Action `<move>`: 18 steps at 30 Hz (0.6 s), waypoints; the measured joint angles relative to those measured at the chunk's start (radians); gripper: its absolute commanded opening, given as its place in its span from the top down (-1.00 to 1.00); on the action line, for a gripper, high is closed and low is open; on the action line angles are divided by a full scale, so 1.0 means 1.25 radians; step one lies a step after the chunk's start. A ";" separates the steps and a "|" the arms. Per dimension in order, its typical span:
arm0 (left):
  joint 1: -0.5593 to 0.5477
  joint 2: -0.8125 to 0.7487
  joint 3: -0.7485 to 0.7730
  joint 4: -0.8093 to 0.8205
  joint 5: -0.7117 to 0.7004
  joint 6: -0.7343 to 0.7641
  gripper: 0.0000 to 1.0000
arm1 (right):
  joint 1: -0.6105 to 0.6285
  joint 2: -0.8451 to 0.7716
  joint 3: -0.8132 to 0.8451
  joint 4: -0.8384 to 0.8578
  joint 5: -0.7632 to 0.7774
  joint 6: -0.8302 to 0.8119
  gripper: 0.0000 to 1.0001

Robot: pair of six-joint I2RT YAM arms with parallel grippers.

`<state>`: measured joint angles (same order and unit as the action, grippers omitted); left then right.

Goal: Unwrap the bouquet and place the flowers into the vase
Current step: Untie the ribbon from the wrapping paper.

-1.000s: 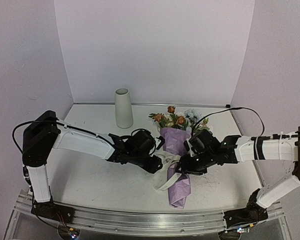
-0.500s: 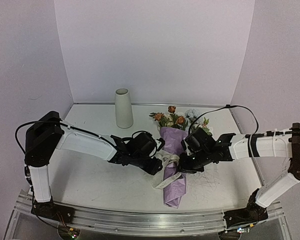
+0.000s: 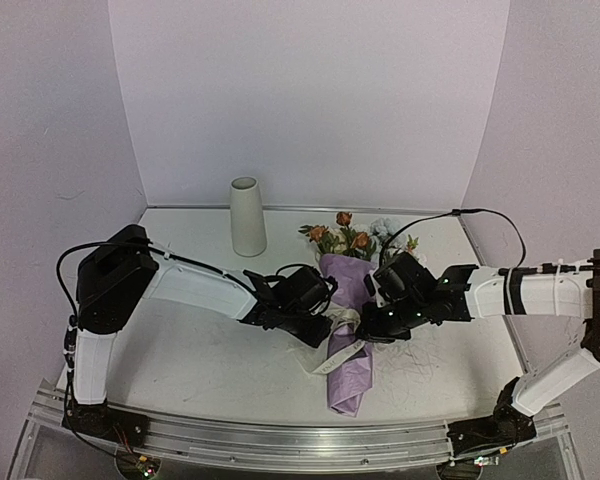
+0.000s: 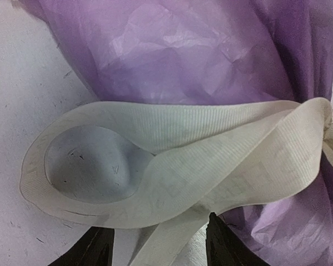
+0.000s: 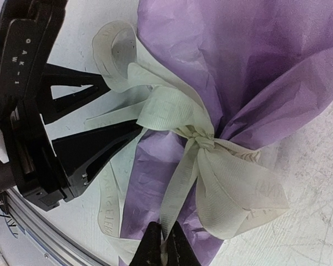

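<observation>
Lilac walls (image 3: 310, 90) close in a scuffed white table (image 3: 180, 350). The bouquet (image 3: 348, 290) lies flat on it, just right of centre. Its flowers (image 3: 352, 238) point toward 12 o'clock and the narrow end of its purple paper (image 3: 348, 385) toward 6 o'clock. A cream ribbon (image 5: 172, 111) is tied in a bow around the paper's waist. The vase (image 3: 246, 215) stands upright at 11 o'clock from the bouquet, well apart from it and near the back wall. The left gripper (image 5: 125, 105) sits at 9 o'clock of the bow with its jaws apart; a ribbon loop and a tail lie between them, unpinched. The right gripper (image 5: 162, 246) sits at 3 o'clock of the bow, its fingers pressed together on one ribbon tail that runs straight from the knot
</observation>
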<state>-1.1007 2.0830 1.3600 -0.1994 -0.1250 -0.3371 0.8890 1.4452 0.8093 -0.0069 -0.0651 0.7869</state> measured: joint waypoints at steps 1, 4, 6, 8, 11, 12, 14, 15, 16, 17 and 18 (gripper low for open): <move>0.000 0.005 0.004 -0.004 -0.002 0.001 -0.17 | 0.000 0.000 0.000 -0.001 0.001 -0.002 0.84; 0.000 0.014 0.009 -0.010 -0.002 0.004 -0.17 | 0.000 0.000 0.000 -0.004 0.002 -0.009 0.83; 0.000 0.021 0.010 -0.017 -0.001 0.007 -0.17 | 0.000 0.000 0.000 -0.006 0.003 -0.012 0.83; 0.000 0.026 0.013 -0.021 -0.002 0.013 -0.17 | 0.000 0.000 0.000 -0.008 0.005 -0.015 0.81; 0.000 0.026 0.018 -0.026 0.002 0.020 -0.18 | 0.000 0.000 0.000 -0.013 0.009 -0.020 0.79; 0.000 0.026 0.018 -0.028 0.006 0.024 -0.18 | 0.000 0.000 0.000 -0.015 0.011 -0.021 0.79; 0.000 0.026 0.018 -0.029 0.014 0.031 -0.15 | 0.000 0.000 0.000 -0.018 0.014 -0.024 0.79; 0.000 0.026 0.018 -0.030 0.016 0.035 -0.11 | 0.000 0.000 0.000 -0.019 0.016 -0.025 0.79; 0.000 0.027 0.021 -0.036 0.015 0.040 -0.06 | 0.000 0.000 0.000 -0.019 0.018 -0.025 0.79; 0.000 0.029 0.026 -0.044 0.014 0.043 0.01 | 0.000 0.000 0.000 -0.019 0.019 -0.026 0.79; 0.000 0.032 0.034 -0.055 0.010 0.046 0.07 | 0.000 0.000 0.000 -0.019 0.020 -0.026 0.78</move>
<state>-1.1007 2.1234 1.4020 -0.2682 -0.1122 -0.2794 0.8890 1.4448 0.8093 -0.0308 -0.0401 0.7542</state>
